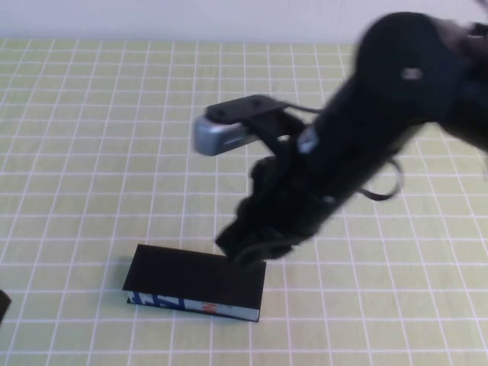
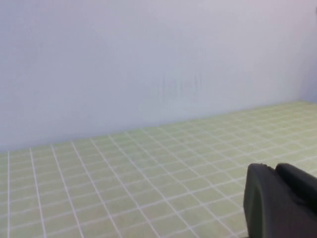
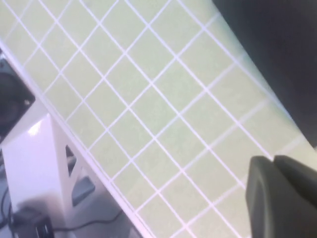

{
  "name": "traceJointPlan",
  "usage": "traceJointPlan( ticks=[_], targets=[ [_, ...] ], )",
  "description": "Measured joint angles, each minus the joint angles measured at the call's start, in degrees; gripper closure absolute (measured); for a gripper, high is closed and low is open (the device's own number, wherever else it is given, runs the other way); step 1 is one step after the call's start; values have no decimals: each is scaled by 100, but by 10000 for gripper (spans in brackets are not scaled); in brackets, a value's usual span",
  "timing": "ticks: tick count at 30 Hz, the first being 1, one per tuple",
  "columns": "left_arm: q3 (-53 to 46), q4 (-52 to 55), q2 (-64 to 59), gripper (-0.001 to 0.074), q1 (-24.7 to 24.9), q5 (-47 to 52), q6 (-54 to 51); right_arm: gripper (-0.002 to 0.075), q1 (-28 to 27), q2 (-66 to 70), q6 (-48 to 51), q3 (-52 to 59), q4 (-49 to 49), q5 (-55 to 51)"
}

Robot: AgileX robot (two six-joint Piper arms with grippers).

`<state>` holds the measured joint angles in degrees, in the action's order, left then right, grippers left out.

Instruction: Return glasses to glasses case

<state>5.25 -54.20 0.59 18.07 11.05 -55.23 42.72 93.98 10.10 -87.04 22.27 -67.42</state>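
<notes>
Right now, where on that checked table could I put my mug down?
The far left, beyond the glasses case, is bare cloth; so is the near right corner. It is crowded where the right tool, shut, is well above the case lid. The left tool is off to the side.

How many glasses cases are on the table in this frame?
1. A rectangular black glasses case with a blue-grey front edge lies closed near the table's front, under the shut right gripper. Left gripper is off to the side. The right arm could hide more.
</notes>
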Motion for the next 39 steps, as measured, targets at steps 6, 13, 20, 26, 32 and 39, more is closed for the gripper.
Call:
traceJointPlan(
  ticks=[6, 13, 20, 26, 32, 39],
  targets=[
    [-487, -12, 5, 738, 0, -317, 0, 737, 0, -1848, -571, 1520, -291, 812],
    [-675, -39, 5, 738, 0, -735, 0, 737, 0, -3822, -862, 3184, -368, 1580],
    [-674, -60, 5, 738, 0, -769, 9, 737, 0, -5260, -924, 4472, -218, 2617],
    [-674, -72, 5, 738, 0, -832, 9, 737, 0, -5524, -924, 4843, 190, 2419],
    [-674, -81, 5, 738, 0, -832, 9, 737, 13, -5527, -924, 4966, 21, 2092],
    [-674, -81, 5, 738, 0, -832, 9, 737, -13, -5616, -1010, 5414, -1183, 2929]
  ],
)
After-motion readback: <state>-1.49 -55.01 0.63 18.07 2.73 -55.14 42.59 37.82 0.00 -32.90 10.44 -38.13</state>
